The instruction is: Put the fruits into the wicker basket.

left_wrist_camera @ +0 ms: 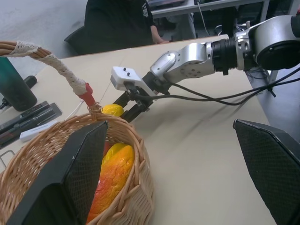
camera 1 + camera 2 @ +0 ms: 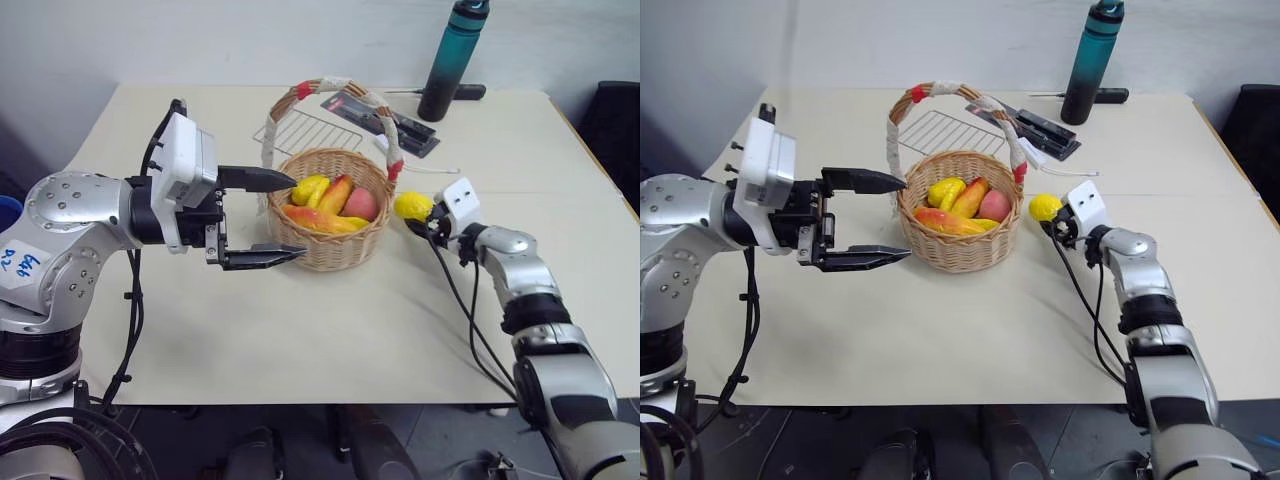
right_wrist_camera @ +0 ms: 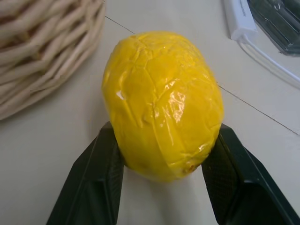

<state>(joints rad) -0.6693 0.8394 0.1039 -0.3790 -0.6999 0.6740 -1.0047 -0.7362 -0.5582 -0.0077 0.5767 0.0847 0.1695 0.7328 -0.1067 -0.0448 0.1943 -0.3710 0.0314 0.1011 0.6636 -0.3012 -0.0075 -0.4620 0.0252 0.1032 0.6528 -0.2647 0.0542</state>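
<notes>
- Closest to the head camera, the left gripper (image 2: 262,218) hangs level above the table's near left part, its two black fingers spread wide and holding nothing.
- One of its fingers reaches over the near left rim of the wicker basket (image 2: 330,250); the other sits lower, in front of the basket's outer wall. Whether either touches the weave cannot be told.
- Round and tan, the wicker basket stands upright near the middle of the beige table (image 2: 300,340). Its tall arched handle (image 2: 345,92) is wrapped in white tape with red bands near its right end and left of its peak.
- Inside the basket lie several toy fruits: an orange mango (image 2: 315,220) with a red blush along the near side, a yellow piece at the left, a pinkish round one at the right.
- Just right of the basket, the lemon (image 3: 161,103), bright yellow and wrapped in shiny film, sits low over the table.
- Reaching in from the right, the right gripper (image 2: 425,222) has its two black fingers (image 3: 93,183) pressed against the lemon's two sides, pinching it.
- Behind the basket lies a flat wire rack (image 2: 315,128), and beside it a dark flat package (image 2: 385,118).
- At the far edge stands a teal water bottle (image 2: 452,60) with a dark cap.
- From the left wrist view, a person in dark clothing (image 1: 119,21) sits beyond the table.
</notes>
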